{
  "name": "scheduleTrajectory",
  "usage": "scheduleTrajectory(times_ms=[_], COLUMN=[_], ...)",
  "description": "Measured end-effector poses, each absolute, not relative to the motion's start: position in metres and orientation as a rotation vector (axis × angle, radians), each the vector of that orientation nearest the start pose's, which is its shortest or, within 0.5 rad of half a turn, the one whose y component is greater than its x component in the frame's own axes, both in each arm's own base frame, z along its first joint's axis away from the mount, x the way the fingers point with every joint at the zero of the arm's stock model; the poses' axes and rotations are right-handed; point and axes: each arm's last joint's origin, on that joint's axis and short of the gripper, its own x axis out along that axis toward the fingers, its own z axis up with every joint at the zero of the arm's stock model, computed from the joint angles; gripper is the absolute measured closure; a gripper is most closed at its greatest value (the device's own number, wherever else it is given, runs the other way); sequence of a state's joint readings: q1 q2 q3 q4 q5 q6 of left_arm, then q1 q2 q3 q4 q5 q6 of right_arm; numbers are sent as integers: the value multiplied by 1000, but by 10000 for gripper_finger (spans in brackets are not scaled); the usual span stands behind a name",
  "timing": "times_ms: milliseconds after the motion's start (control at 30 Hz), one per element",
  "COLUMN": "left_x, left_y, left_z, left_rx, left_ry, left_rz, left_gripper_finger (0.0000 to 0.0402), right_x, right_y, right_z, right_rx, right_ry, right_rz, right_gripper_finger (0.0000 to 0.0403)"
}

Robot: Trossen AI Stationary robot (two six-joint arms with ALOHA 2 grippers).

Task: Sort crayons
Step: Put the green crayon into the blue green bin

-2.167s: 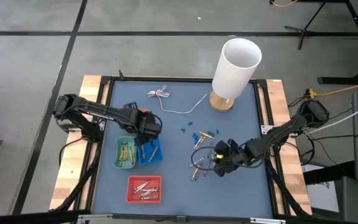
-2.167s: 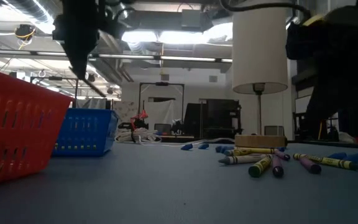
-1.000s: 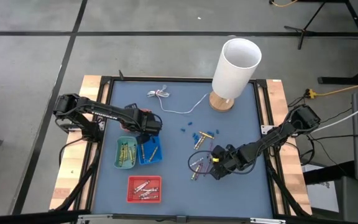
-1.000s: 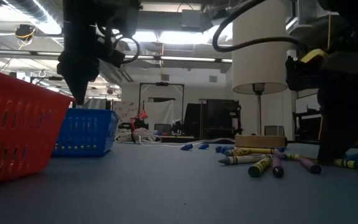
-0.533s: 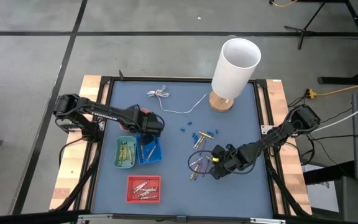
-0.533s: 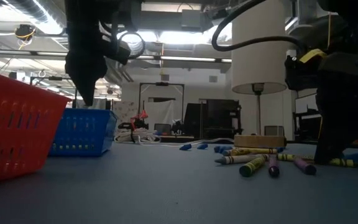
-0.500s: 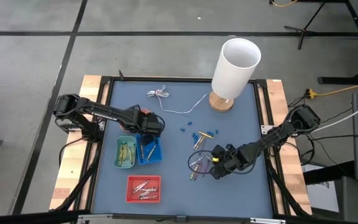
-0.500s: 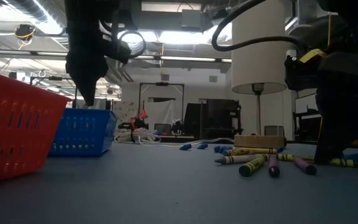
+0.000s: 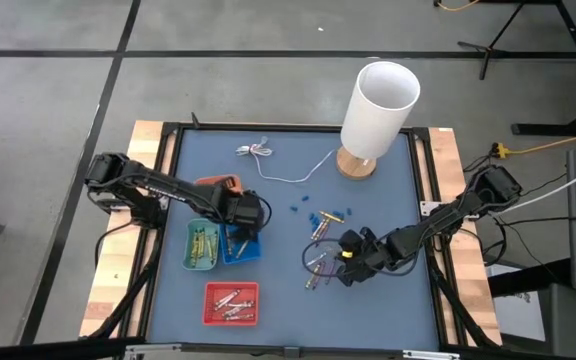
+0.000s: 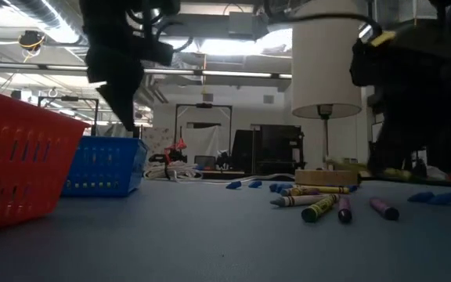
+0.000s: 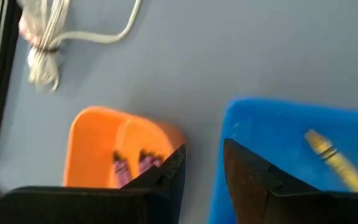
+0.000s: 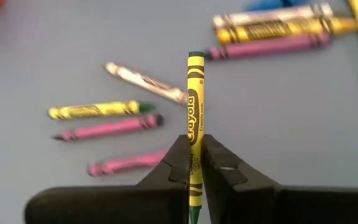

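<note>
Crayon pickup: your right gripper is clamped on a yellow paper-wrapped crayon, lifted clear of the loose purple, pink and yellow crayons lying beyond its fingertips, probably for carrying to a tray.
Its wrapper reads "Crayola". Your left gripper, parted and empty, hovers over the blue plastic tray, the orange tray just beside it.
</note>
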State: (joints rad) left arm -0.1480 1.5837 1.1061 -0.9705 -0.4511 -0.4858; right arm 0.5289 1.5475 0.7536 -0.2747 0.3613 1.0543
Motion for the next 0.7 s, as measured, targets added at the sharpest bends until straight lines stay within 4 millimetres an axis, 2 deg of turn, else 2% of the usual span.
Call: scheduleTrajectory(times_ms=[233,433,700], left_x=[301,321,333], left_y=[-48,-70,-91], left_z=[222,234,250], left_rx=[-62,-150,-174], left_ry=[1026,829,620], left_rz=[471,239,72], left_gripper_finger=[311,311,311], right_x=[258,270,278], right_y=[135,138,142], right_z=[165,181,201], right_rx=[390,270,153], right_ry=[697,477,293], right_rz=[-256,-243,-198], right_gripper_finger=[389,387,387])
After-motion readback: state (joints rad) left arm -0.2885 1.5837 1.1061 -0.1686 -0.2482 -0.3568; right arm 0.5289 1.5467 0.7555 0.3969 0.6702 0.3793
